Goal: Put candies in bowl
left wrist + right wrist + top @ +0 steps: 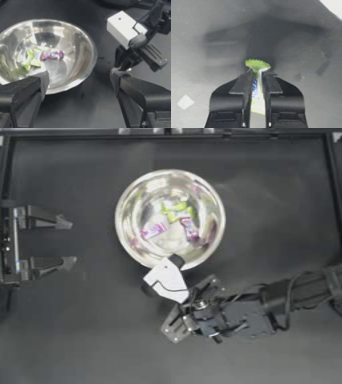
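Observation:
The shiny silver bowl (130,243) (87,62) stands mid-table. In it lie candies: a yellow-green one (175,210) (31,58) and two pink-purple ones (153,230) (190,228) (51,55). My right gripper (148,289) (257,72) (123,61) points down at the table just outside the bowl's near rim, under its white camera block (165,278). Its jaws are shut on a yellow-green candy (257,64), whose crimped end sticks out past the fingertips. My left gripper (67,242) (80,77) is parked at the left edge, open and holding nothing.
The right arm (267,308) stretches in from the right edge across the lower middle of the dark table. A metal frame rail (171,134) runs along the far edge of the table.

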